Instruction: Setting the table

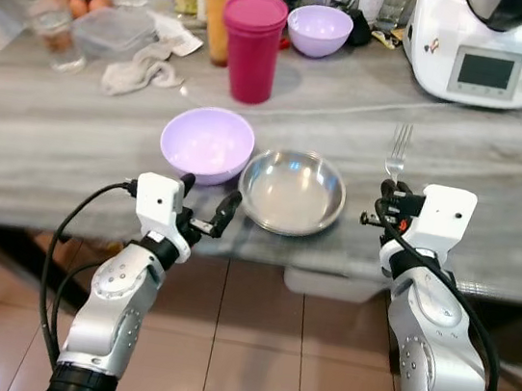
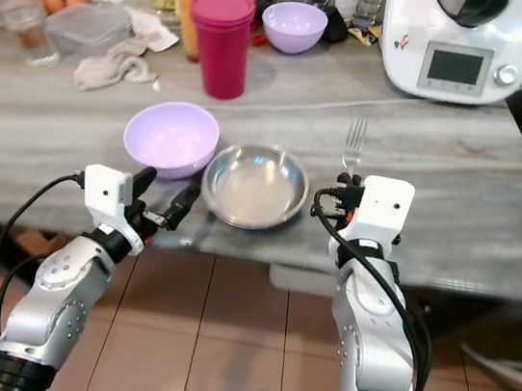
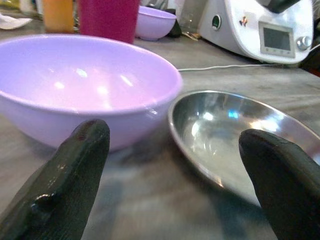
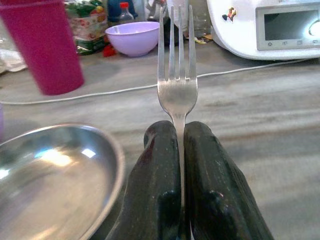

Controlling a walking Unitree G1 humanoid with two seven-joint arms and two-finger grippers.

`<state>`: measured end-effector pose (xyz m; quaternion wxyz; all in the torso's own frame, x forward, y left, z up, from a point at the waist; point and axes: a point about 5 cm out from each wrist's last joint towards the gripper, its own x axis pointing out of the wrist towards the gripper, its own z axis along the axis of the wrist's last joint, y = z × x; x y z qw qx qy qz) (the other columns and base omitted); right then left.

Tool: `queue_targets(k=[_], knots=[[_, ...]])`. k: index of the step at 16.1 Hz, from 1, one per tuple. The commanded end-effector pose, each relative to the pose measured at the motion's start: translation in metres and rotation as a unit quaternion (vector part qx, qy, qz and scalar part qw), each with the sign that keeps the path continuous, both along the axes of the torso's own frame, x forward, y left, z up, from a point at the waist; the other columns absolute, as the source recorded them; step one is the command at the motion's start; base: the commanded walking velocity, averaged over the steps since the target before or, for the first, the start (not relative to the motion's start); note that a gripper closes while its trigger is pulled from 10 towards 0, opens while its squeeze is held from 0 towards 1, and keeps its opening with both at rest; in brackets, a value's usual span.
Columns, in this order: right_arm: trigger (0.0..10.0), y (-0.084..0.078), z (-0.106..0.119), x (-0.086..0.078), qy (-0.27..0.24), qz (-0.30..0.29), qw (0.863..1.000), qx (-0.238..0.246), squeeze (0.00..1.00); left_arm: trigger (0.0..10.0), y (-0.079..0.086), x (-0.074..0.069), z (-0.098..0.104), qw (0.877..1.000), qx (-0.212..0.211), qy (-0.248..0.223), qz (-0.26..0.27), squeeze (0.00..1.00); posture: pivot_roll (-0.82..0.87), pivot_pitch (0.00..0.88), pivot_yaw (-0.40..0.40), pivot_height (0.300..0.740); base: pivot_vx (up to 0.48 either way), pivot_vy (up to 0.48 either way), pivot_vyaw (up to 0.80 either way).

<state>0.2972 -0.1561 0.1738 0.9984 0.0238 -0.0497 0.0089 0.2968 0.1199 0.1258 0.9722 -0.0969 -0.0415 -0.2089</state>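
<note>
From the head we look forward and down on the table (image 1: pixel 497 180); both eye views share it. Our left wrist camera sits low, close to the lilac bowl (image 3: pixel 85 85) and steel dish (image 3: pixel 235 130); our right wrist camera faces the fork (image 4: pixel 177 75) and shares that dish.

Both silver arms reach forward and up from below, elbows bent, black cables looping along each forearm. The left hand (image 1: pixel 206 209) sits at the near edge of the surface (image 1: pixel 498 170), its two black fingers (image 3: pixel 70 175) spread wide apart. The right hand (image 1: pixel 394 190) has its fingers pressed together, pinching the handle of a fork (image 4: pixel 177 75) whose tines point away.
</note>
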Motion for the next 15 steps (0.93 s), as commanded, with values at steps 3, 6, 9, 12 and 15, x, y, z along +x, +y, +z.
queue_targets(k=[3, 6, 9, 12, 15], knots=[[10.0, -0.006, 0.003, -0.001, -0.006, -0.012, 1.0, -0.002, 0.0, 10.0, -0.003, -0.001, 0.001, 1.0, 0.003, -0.002, -0.006, 0.0, -0.25, 0.164, 0.035, 0.74, 0.431, 0.0, 0.0], [10.0, -0.006, 0.003, -0.001, -0.006, -0.012, 1.0, -0.002, 0.0, 10.0, -0.003, -0.001, 0.001, 1.0, 0.003, -0.002, -0.006, 0.0, -0.25, 0.164, 0.035, 0.74, 0.431, 0.0, 0.0], [10.0, -0.006, 0.003, -0.001, -0.006, -0.012, 1.0, -0.002, 0.0, 10.0, -0.003, -0.001, 0.001, 1.0, 0.003, -0.002, -0.006, 0.0, -0.25, 0.164, 0.035, 0.74, 0.431, 0.0, 0.0], [10.0, -0.006, 0.003, -0.001, -0.006, -0.012, 1.0, -0.002, 0.0, 10.0, -0.003, -0.001, 0.001, 1.0, 0.003, -0.002, -0.006, 0.0, -0.25, 0.164, 0.035, 0.74, 0.431, 0.0, 0.0], [10.0, -0.007, 0.001, -0.002, -0.009, -0.016, 1.0, -0.005, 0.0, 10.0, 0.033, -0.03, -0.005, 0.996, 0.078, -0.01, -0.044, 0.0, -0.23, 0.17, 0.037, 0.74, 0.144, 0.0, 0.0]])
